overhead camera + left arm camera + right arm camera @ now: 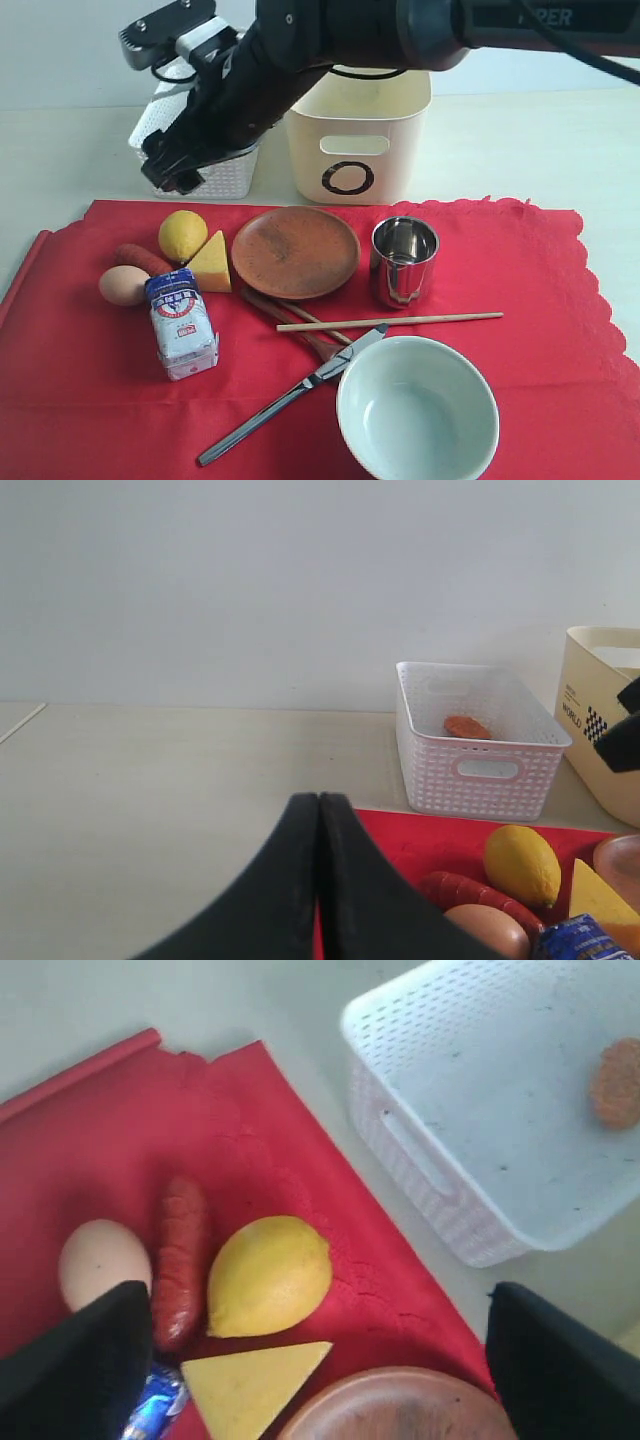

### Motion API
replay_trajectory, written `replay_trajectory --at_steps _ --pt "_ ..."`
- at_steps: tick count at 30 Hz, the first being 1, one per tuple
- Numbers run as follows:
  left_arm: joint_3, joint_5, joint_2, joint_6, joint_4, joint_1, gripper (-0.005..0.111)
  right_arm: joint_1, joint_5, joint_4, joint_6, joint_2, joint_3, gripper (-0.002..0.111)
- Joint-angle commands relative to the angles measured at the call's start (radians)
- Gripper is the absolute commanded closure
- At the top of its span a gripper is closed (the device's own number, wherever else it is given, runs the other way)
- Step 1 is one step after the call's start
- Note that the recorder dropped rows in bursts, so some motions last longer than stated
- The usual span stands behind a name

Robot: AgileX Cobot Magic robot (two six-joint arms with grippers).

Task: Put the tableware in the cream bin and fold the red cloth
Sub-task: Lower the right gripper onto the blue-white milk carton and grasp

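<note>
The red cloth (90, 400) is spread flat over the table. On it lie the brown plate (296, 252), the steel cup (404, 260), the pale bowl (417, 408), the knife (290, 395), the chopsticks (390, 322) and the wooden spoon (290, 318), partly hidden under the chopsticks. Behind the cloth stands the cream bin (360, 140). My right gripper (178, 178) reaches across to the left and hangs open and empty (315, 1360) above the lemon (268, 1275) and the plate's rim (400, 1405). My left gripper (320, 805) is shut and empty over the cloth's left edge; the exterior view does not show it.
A white lattice basket (225, 175) stands left of the cream bin with one small orange-brown piece of food (615, 1082) inside. The lemon (183, 235), cheese wedge (212, 263), sausage (140, 258), egg (123, 286) and packet (182, 325) sit on the cloth's left part.
</note>
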Motion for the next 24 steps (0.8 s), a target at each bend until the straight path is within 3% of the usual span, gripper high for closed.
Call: replay_trajectory --at_steps 1,14,24 --pt "0.001 -0.005 -0.006 0.0 -0.001 0.002 0.105 0.044 0.056 0.015 -0.046 0.026 -0.004 0.023" --pt "0.001 -0.005 -0.006 -0.003 -0.001 0.002 0.105 0.105 0.31 0.066 -0.106 0.048 -0.002 0.023" --pt "0.001 -0.005 -0.006 -0.003 -0.001 0.002 0.105 0.105 0.284 0.195 -0.122 0.188 -0.002 0.023"
